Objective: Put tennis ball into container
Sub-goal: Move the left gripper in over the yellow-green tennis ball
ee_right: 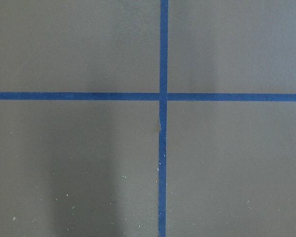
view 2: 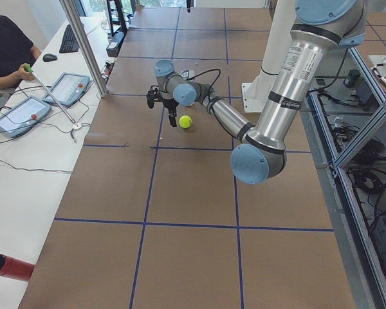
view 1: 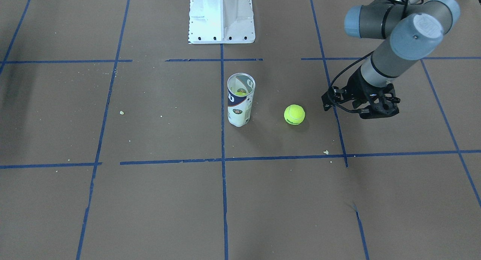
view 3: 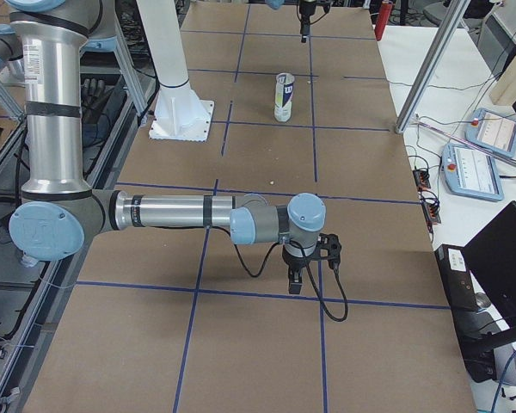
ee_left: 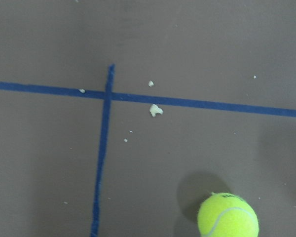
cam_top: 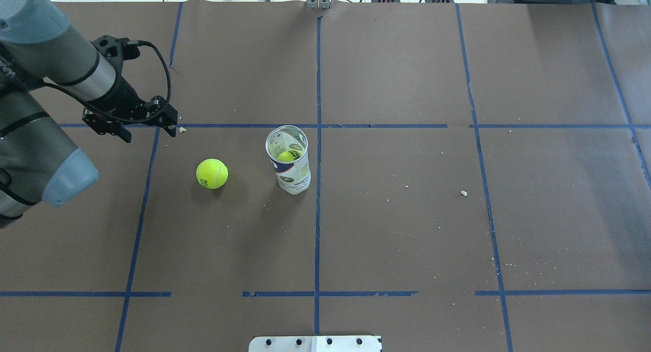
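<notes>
Overhead exterior — tennis ball [cam_top: 212, 173] beside upright container [cam_top: 288, 159] (left gripper [cam_top: 148, 131] apart).

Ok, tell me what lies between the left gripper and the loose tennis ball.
Only bare table and one crumb beside the left gripper; overhead view.

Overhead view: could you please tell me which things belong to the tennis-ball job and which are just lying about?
Job: tennis ball; container, upright, second ball inside; left gripper near the loose ball.
Lying about: pale crumbs; blue tape lines; white robot base.
</notes>
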{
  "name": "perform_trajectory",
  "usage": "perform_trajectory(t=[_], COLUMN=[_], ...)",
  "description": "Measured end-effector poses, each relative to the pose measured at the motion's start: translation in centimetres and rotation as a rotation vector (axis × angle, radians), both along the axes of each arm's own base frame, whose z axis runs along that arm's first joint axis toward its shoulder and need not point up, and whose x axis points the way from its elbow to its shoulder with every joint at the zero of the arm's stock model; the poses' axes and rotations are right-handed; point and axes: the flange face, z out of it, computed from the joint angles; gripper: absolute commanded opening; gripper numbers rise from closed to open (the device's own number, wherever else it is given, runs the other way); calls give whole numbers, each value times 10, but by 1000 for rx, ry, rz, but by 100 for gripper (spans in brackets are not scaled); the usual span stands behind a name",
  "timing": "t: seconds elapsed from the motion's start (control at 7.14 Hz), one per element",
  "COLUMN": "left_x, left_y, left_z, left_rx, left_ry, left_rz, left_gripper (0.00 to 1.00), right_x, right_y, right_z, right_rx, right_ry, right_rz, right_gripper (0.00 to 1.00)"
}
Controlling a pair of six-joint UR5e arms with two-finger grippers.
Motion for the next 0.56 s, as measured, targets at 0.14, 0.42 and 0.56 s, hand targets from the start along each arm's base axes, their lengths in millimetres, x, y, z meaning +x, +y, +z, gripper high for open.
perform_trajectory(t=[0.14,0.42,0.56], left_x=[21,56,66], left_y=[7,11,9], left_z=[3,7,7], left_rx=[-13,-31,-38], left_ry=[11,35,37], left_rz=[-1,3,4], left_gripper=[100,100,100], right_x=[0,0,0], right_y=[0,0,0], right_z=[0,0,0], right_rx=[0,0,0], right_ry=[0,0,0], right_rz=[0,0,0], right_gripper=[100,100,100])
